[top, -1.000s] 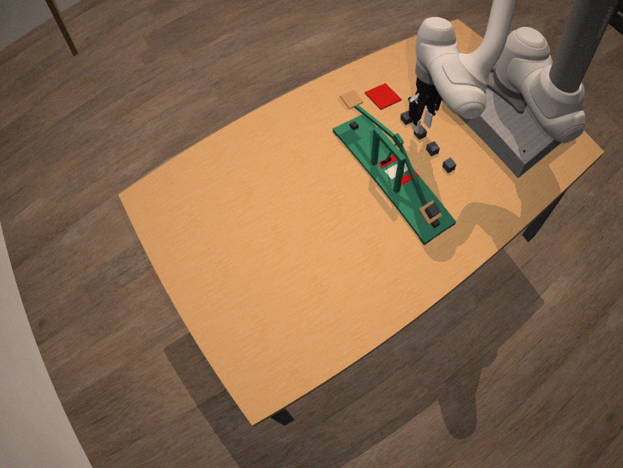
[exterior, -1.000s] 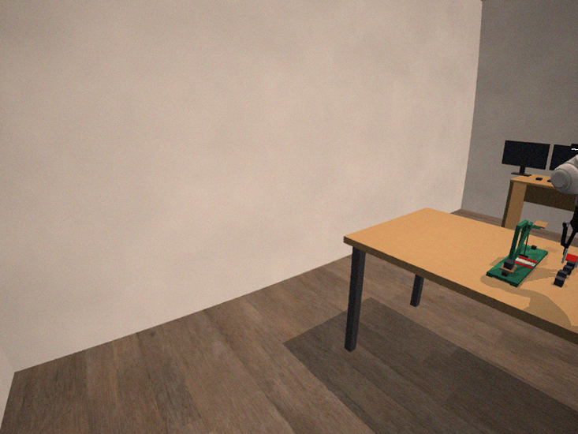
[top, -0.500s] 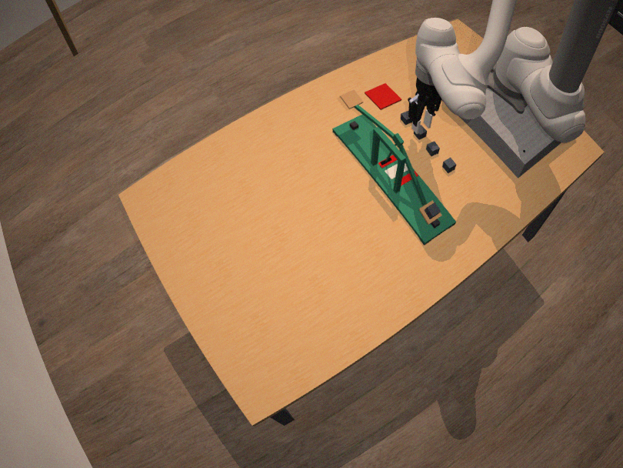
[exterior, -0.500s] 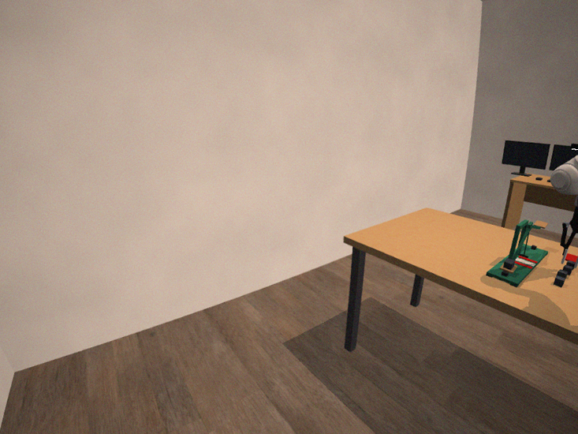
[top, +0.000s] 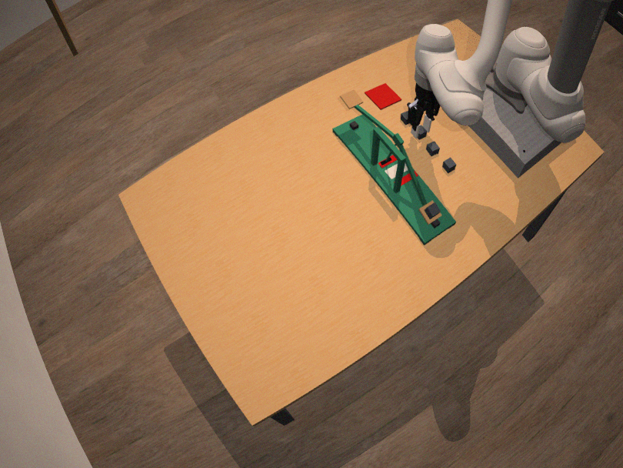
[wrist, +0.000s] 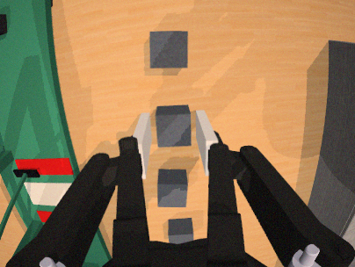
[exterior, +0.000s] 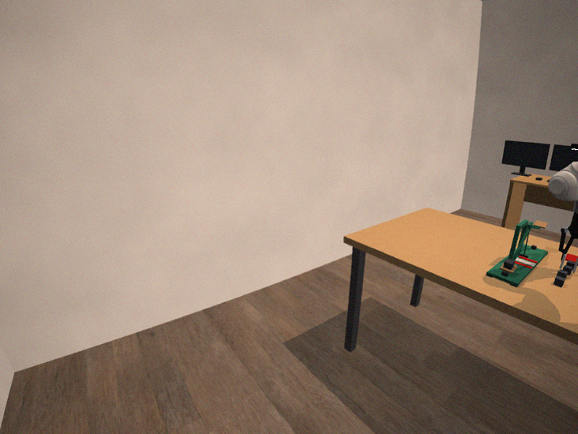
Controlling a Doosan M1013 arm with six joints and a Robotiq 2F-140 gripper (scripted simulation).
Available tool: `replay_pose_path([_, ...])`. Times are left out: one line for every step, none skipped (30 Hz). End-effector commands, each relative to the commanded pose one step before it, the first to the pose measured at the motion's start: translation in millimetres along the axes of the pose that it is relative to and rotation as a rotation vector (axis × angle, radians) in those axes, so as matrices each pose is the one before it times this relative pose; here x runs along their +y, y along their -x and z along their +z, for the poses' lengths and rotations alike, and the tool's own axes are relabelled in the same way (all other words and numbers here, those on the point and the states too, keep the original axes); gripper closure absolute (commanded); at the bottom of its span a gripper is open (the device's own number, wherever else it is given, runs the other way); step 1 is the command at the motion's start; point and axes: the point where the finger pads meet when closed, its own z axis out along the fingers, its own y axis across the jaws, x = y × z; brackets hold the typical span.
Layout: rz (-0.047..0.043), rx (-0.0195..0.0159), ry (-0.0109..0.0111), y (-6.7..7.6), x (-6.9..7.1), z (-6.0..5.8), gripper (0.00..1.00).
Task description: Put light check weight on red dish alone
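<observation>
Four dark weights (top: pixel 448 165) (exterior: pixel 560 279) (wrist: pixel 169 50) line the wrist view's centre, one inside the part-open, empty gripper (top: pixel 421 128) (exterior: pixel 570 265) (wrist: pixel 173 125), while overhead, the red dish (top: pixel 382 95) lies upper right, below illegible lettering on the arm (top: pixel 578 45).

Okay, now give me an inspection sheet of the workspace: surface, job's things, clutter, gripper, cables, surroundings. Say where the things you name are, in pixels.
Surface: wooden table (top: pixel 251 252) (exterior: pixel 425 235) (wrist: pixel 233 26), shadows across it.
Red dish (top: pixel 382 95): flat on the table, nothing on it.
Loose weights (top: pixel 449 165) (exterior: pixel 559 279) (wrist: pixel 169 49): four in a row beside the balance; the light one can't be told by looks.
Green balance (top: pixel 351 143) (exterior: pixel 509 276) (wrist: pixel 26 132): one pan low, bearing a weight (top: pixel 432 208) (exterior: pixel 509 263); the other high, bare; pointer (wrist: pixel 26 173) over a red field.
Clutter: nothing seen.
Gripper (top: pixel 421 129) (exterior: pixel 572 263) (wrist: pixel 173 125): partly open around one loose weight, gaps on both sides.
Cables: nothing seen.
Surroundings: plain walls, wood floor, desk with two monitors (exterior: pixel 525 154).
</observation>
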Motion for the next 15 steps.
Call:
replay_pose_path([-0.00104,-0.00199,-0.00129,1.82,0.96,9.46,0.65])
replay_pose_path([0.0,0.0,0.0,0.0,0.0,1.0,0.65])
replay_pose_path([0.0,0.0,0.0,0.0,0.0,0.78,0.65])
replay_pose_path([0.0,0.0,0.0,0.0,0.0,0.56,0.65])
replay_pose_path([0.0,0.0,0.0,0.0,0.0,0.37,0.65])
replay_pose_path([0.0,0.0,0.0,0.0,0.0,0.0,0.65])
replay_pose_path([0.0,0.0,0.0,0.0,0.0,0.0,0.65])
replay_pose_path([0.0,0.0,0.0,0.0,0.0,0.2,0.65])
replay_pose_path([0.0,0.0,0.0,0.0,0.0,0.08,0.65])
replay_pose_path([0.0,0.0,0.0,0.0,0.0,0.01,0.65])
replay_pose_path([0.0,0.0,0.0,0.0,0.0,0.0,0.65])
replay_pose_path([0.0,0.0,0.0,0.0,0.0,0.0,0.65])
replay_pose_path([0.0,0.0,0.0,0.0,0.0,0.0,0.65])
replay_pose_path([0.0,0.0,0.0,0.0,0.0,0.0,0.65])
replay_pose_path([0.0,0.0,0.0,0.0,0.0,0.0,0.65])
